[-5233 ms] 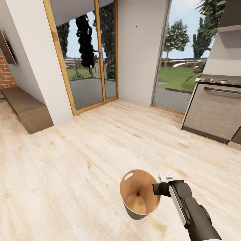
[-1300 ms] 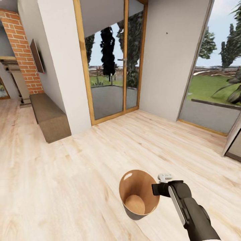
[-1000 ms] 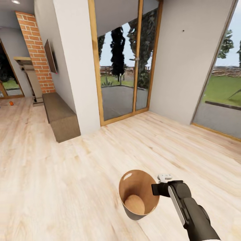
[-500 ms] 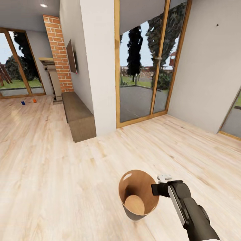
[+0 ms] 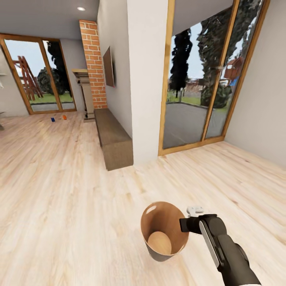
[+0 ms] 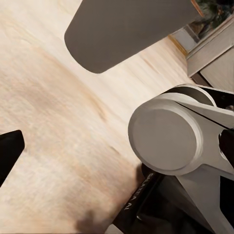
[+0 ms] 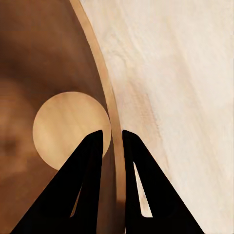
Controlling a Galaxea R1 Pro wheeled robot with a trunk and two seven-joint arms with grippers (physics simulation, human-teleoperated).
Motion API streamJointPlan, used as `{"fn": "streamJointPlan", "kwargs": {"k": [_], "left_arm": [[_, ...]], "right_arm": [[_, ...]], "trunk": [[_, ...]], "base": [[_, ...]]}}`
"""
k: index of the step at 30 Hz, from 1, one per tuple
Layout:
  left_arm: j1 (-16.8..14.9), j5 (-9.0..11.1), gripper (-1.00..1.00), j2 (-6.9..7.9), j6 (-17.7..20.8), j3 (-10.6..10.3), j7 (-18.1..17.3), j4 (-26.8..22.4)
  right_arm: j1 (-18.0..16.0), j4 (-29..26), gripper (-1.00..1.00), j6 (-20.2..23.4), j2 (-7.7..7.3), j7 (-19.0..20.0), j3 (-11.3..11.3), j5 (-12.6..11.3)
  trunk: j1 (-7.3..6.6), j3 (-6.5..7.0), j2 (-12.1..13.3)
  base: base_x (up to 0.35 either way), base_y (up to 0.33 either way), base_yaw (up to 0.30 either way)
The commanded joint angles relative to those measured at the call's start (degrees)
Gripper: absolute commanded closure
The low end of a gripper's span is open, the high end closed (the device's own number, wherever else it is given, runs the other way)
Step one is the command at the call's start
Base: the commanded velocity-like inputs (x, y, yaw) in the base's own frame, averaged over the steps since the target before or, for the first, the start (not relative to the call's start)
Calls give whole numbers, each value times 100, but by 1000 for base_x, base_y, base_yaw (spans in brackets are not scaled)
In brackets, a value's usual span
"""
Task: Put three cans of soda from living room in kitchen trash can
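Note:
In the head view the tash can (image 5: 164, 230), glossy brown inside and dark grey outside, hangs low over the wood floor, tilted, mouth up and empty. My right gripper (image 5: 186, 225) is shut on its rim. The right wrist view shows my right gripper (image 7: 112, 134) with one black finger inside the tash can (image 7: 48, 63) and one outside. Far off on the living room floor, near the glass doors, stand a dark blue can of soda (image 5: 53, 119) and an orange one (image 5: 64, 117). One black fingertip (image 6: 7, 151) of my left gripper shows over the floor, below the bin's grey outside (image 6: 126, 29).
A white pillar (image 5: 145, 79) and a low brown bench (image 5: 115, 141) along the wall stand between me and the brick fireplace (image 5: 93, 63). Wood-framed glass doors (image 5: 198, 83) are at the right. Wood floor (image 5: 59, 190) stretches left toward the cans.
The camera has swung left: the kitchen units left the picture and the fireplace, far glass doors and two cans came into it. The bin stays held in my right gripper.

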Motion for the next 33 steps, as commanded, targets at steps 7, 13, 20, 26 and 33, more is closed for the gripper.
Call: {"fn": "streamJointPlan", "kwargs": {"k": [7, 13, 20, 26, 33], "left_arm": [[0, 5, -100, 2, 0, 5, 0, 0], [0, 2, -100, 1, 0, 11, 0, 5], [0, -1, -100, 18, 8, 30, 2, -15], [0, 16, -100, 224, 39, 62, 1, -72], [0, 36, -100, 291, 191, 78, 14, -736]], "right_arm": [[-2, -2, 100, 8, 1, 21, 0, -121], [-2, -2, 100, 8, 1, 21, 0, -120], [-2, -2, 100, 8, 1, 21, 4, -120], [-2, -2, 100, 8, 1, 21, 3, -120], [-2, -2, 100, 8, 1, 21, 0, -120]], "trunk": [[0, 1, 0], [0, 1, 0], [0, 1, 0], [0, 1, 0], [0, 1, 0]], "base": [[292, 200, 260], [291, 200, 260], [291, 200, 260], [291, 200, 260], [292, 200, 260]]}}
